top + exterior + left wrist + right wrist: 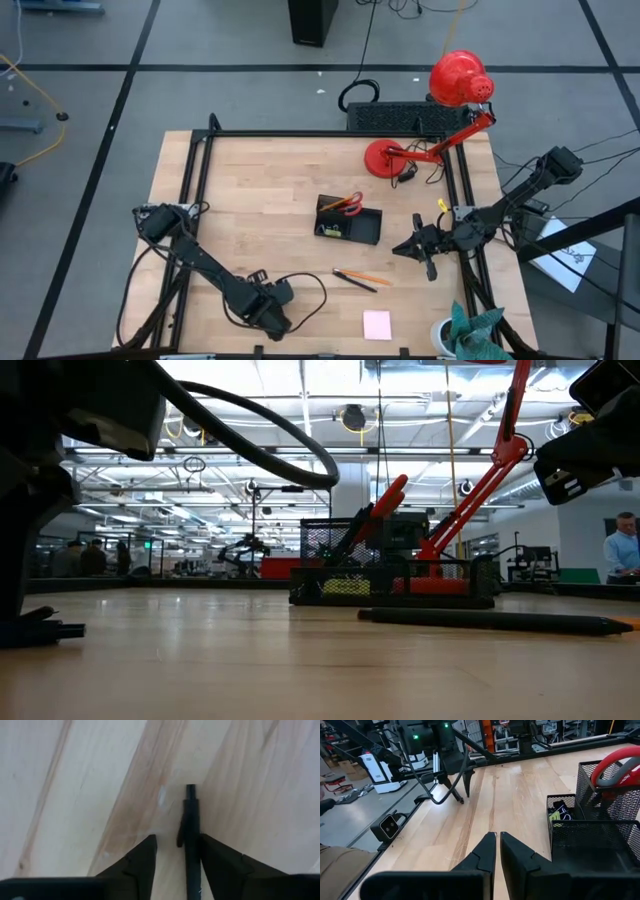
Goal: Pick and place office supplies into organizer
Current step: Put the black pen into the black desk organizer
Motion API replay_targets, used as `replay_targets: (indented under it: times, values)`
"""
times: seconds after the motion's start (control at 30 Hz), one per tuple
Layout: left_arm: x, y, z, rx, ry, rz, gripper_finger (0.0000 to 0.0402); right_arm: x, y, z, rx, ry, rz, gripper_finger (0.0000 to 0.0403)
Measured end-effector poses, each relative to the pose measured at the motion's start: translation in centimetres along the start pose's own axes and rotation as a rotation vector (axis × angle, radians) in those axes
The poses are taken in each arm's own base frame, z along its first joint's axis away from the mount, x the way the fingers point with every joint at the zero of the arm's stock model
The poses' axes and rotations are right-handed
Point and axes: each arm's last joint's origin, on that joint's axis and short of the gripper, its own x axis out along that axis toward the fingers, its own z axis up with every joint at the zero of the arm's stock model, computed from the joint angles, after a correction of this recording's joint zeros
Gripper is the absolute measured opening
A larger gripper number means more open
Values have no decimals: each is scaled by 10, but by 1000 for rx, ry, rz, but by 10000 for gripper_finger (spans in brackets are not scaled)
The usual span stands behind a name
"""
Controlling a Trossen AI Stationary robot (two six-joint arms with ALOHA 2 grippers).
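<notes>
Black mesh organizer [350, 221] holding red-handled scissors [345, 204], left pincer [177, 865] spread around black pen [191, 842], right pincer [497, 851] pressed together

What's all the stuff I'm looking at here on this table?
organizer: one, black mesh, table middle
scissors: one, red handles, standing in the organizer
pens and pencil: black and orange, lying in front of the organizer
sticky-note pad: one, pink, near edge
black pen: one, between the left gripper's fingers, on the wood
desk lamp: one, red, far right corner
left gripper: near edge, open
right gripper: right of the organizer, shut
</notes>
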Motion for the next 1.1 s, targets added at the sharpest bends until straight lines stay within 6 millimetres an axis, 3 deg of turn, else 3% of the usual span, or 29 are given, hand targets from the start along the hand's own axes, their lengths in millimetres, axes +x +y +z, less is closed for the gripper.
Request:
replay_targets:
  times: [0.37,0.63,0.73,0.9,1.1]
  values:
    - [-2,-1,1,180,-91,43,19,0,0,0,0,0,-1,18]
    - [-13,0,22,360,-424,153,39,0,0,0,-3,-1,-3,18]
    - [-34,4,43,397,-557,178,33,0,0,0,-3,-1,-3,18]
    - [-66,32,82,483,-646,265,17,0,-1,1,-7,-17,-24,18]
    - [-127,70,128,602,-858,209,21,0,-1,1,-10,-19,-49,18]
